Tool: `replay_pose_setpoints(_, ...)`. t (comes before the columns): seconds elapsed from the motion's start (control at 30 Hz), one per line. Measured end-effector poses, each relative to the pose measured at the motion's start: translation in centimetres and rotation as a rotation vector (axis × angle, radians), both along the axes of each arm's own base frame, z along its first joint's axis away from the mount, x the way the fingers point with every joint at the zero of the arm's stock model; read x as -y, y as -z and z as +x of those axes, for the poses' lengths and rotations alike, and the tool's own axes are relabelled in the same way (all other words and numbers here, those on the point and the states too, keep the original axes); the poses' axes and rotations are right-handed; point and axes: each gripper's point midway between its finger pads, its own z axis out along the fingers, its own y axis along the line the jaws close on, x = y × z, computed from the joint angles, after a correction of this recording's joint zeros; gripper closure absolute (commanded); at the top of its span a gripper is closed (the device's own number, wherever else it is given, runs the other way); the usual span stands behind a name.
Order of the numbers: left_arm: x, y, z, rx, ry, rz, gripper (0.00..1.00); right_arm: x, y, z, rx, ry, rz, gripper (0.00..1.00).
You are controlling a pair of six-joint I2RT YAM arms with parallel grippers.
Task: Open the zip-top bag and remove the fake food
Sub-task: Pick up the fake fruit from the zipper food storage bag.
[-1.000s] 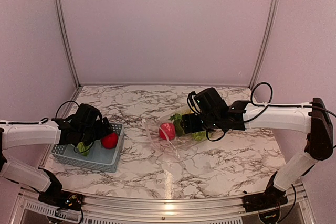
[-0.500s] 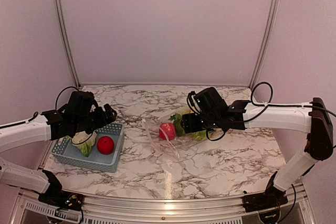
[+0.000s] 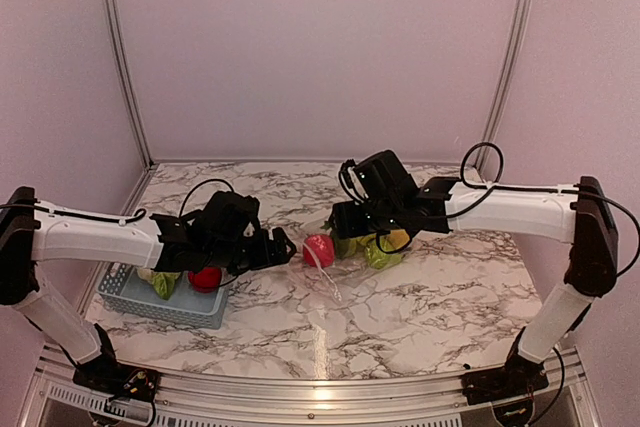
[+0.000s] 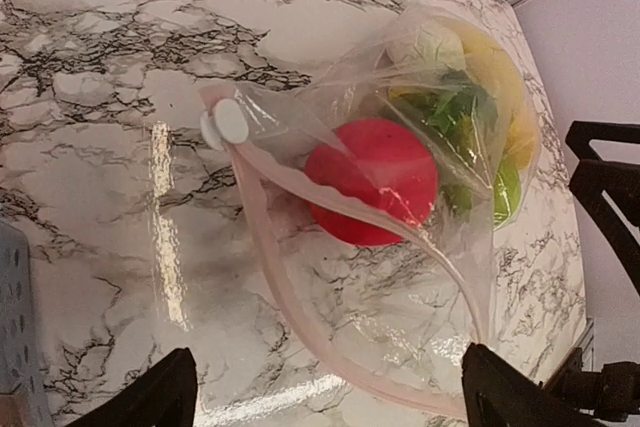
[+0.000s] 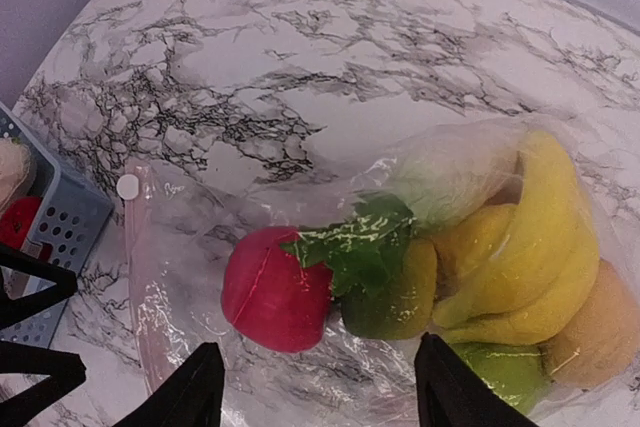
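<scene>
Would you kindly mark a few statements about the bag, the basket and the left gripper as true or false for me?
1. A red apple lies inside the zip-top bag. True.
2. The basket holds nothing. False: a cabbage and a second red apple are in it.
3. The left gripper is shut on the bag. False: its jaws are wide open, gripping nothing.
4. The bananas are inside the bag. True.

Finishes noted
Clear glossy plastic on zip-top bag (image 4: 390,317) (crinkled); polished, reflective marble-pattern table (image 4: 120,37); perforated blue plastic basket (image 3: 172,309).
</scene>
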Motion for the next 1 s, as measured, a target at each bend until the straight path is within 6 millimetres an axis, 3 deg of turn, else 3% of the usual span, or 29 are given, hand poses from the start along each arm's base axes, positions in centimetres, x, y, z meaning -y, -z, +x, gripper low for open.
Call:
replay_pose_setpoints(0.13, 2.3, 0.6, 0.1, -0.017, 0.033, -0.024, 0.09, -0.7, 0.6, 0.4, -0.011, -0.012, -0.005, 0.40)
replay_pose_setpoints(0.53, 5.5, 1.5, 1.0, -0.031, 0.056, -0.077, 0.48, -1.9, 1.9, 0.9, -0.034, -0.031, -0.014, 0.47)
replay_pose_setpoints(0.8, 5.8, 1.6, 1.1, -0.023, 0.055, -0.098, 0.43, -1.7, 2.6, 1.2, -0.046, -0.029, -0.023, 0.49)
replay_pose_setpoints(1.0, 4.2, 0.7, 0.5, -0.001, 0.033, -0.106, 0.47, -1.6, 2.6, 1.3, -0.045, -0.030, -0.025, 0.50)
